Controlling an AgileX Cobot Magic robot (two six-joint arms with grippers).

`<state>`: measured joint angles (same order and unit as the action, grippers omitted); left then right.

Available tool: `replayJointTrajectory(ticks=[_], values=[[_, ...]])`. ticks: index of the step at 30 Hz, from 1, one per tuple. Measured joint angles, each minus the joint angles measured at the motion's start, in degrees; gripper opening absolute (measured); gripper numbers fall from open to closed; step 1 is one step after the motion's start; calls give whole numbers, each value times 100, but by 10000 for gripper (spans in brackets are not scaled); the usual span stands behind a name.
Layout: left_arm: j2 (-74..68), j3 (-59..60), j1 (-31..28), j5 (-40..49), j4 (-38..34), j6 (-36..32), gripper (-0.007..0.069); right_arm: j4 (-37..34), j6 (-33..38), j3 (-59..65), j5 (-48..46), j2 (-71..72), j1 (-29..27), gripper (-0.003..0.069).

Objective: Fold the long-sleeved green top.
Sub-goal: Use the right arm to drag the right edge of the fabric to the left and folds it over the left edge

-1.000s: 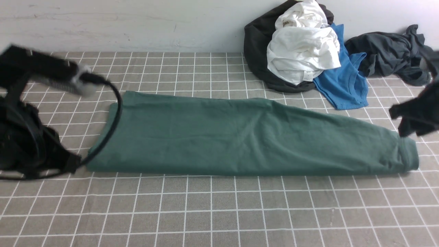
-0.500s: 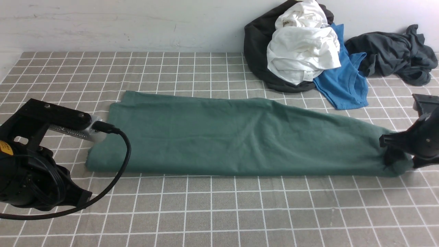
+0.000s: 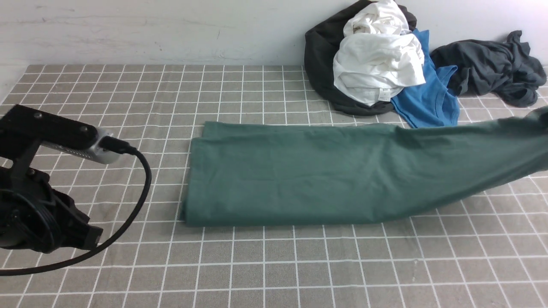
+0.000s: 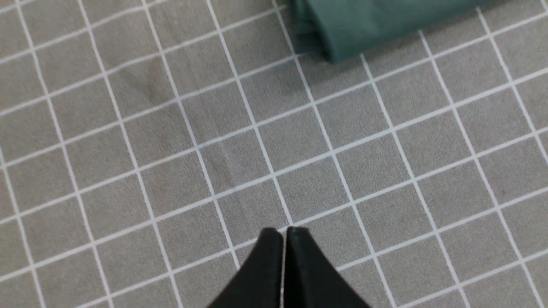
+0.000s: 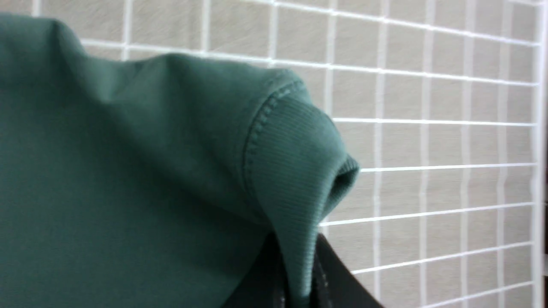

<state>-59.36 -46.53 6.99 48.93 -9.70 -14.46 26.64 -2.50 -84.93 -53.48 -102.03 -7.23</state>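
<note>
I find the dark forest-green cotton long-sleeved top point(image 3: 325, 188) folded into a long strip on the checked surface point(image 3: 274, 265), cuff end point(image 5: 295, 171) raised in my right tool point(image 5: 295, 282), left tool point(image 4: 282, 239) closed empty; crosswise folds remain.

The green long-sleeved top point(image 3: 299, 184), folded into a long band, lies flat, its cuffed right end lifted.

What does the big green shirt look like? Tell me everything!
The green top is dark green, soft-looking cotton, folded into a long band across the checked tablecloth. Its left end lies flat; its right end slopes up off the cloth, where the right gripper pinches its stitched cuff.
</note>
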Motion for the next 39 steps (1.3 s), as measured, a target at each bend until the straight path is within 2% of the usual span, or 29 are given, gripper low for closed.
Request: replayJointTrajectory(ticks=[6, 9, 15, 16, 17, 22, 25, 28, 30, 33, 36, 39], values=[[236, 0, 0, -110, 0, 0, -7, -735, -181, -763, -606, 433, 539, 13], [235, 0, 0, -110, 0, 0, -7, -1428, -54, -955, -525, 511, 1422, 13], [235, 0, 0, -110, -17, 0, -7, -2593, 45, -960, 602, -25, 3125, 13], [235, 0, 0, -110, -17, 0, -7, -2625, 55, -960, 648, -61, 3173, 13], [235, 0, 0, -112, -17, 0, -7, -2886, 149, -984, 1026, -427, 3590, 13], [235, 0, 0, -112, -17, 0, -7, -3107, 250, -1379, 1563, -1465, 4277, 20], [235, 0, 0, -112, -17, 0, -7, -3167, 250, -1858, 1506, -2024, 4398, 68], [235, 0, 0, -98, -19, 0, -7, -3205, 250, -2442, 1233, -2343, 4410, 169], [235, 0, 0, -35, -19, 0, -7, -3205, 250, -2752, 978, -2378, 4410, 265], [235, 0, 0, 43, -23, 0, -7, -3191, 250, -3112, 677, -2334, 4410, 341], [235, 0, 0, 43, -78, 0, -7, -3007, 290, -3332, 361, -2293, 4410, 357], [244, 0, 0, 43, -232, -6, -7, -2833, 290, -3326, 150, -2309, 4399, 323]])
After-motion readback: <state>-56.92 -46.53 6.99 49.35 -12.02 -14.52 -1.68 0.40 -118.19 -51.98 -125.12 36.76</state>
